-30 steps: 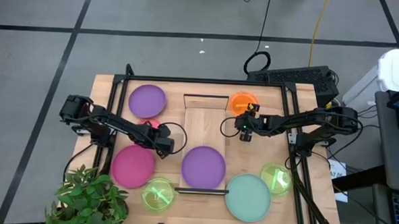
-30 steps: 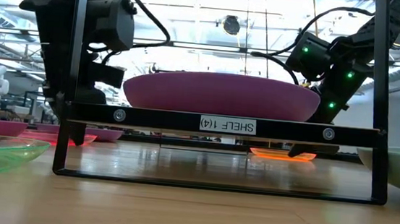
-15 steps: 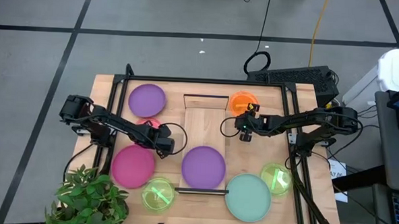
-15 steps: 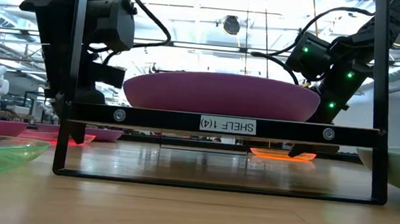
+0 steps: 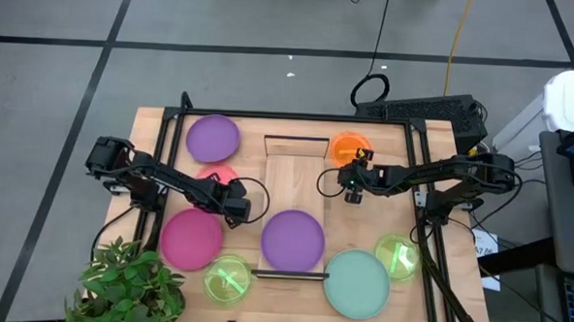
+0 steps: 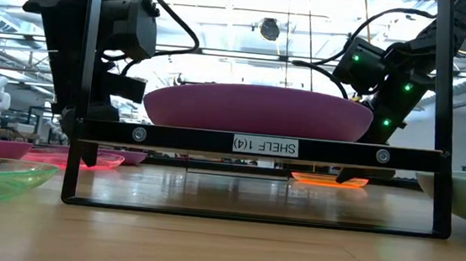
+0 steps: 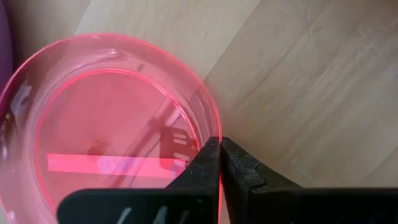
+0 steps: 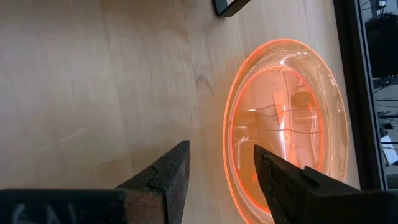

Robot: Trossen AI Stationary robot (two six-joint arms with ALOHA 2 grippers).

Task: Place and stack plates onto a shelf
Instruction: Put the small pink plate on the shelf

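Left fingers (image 7: 219, 163) are pinched shut on the rim of the pink-red plate (image 7: 93, 124). You can see the thin edge caught between the two tips in the left wrist view. That plate sits on the bench (image 5: 296, 186), left of the shelf (image 5: 294, 176), between the small purple plate (image 5: 213, 143) and the magenta plate (image 5: 191, 238).

Right fingers (image 8: 214, 168) are partly open, holding nothing, with the near rim of the orange plate (image 8: 292, 124) lined up in the gap. The orange plate lies on the bench just beside the shelf's far right corner.

One large purple plate (image 5: 293, 240) is already on the shelf at its near end. The pale teal plate (image 5: 357, 283) and two neon green plates (image 5: 227, 278) (image 5: 397, 255) wait on the bench near the front.

Handling, as a judgement: these look like light, thin, stiff plastic, smooth and likely slippery. You only have the rim to grab, since the plates lie flat. An edge pinch this narrow may let the plate swing or slide out if you tilt fast. Lift slowly and keep it near level. For the orange plate, take the raised rim squarely between both tips before closing. The translucent plates probably flex a little, so don't over-squeeze.
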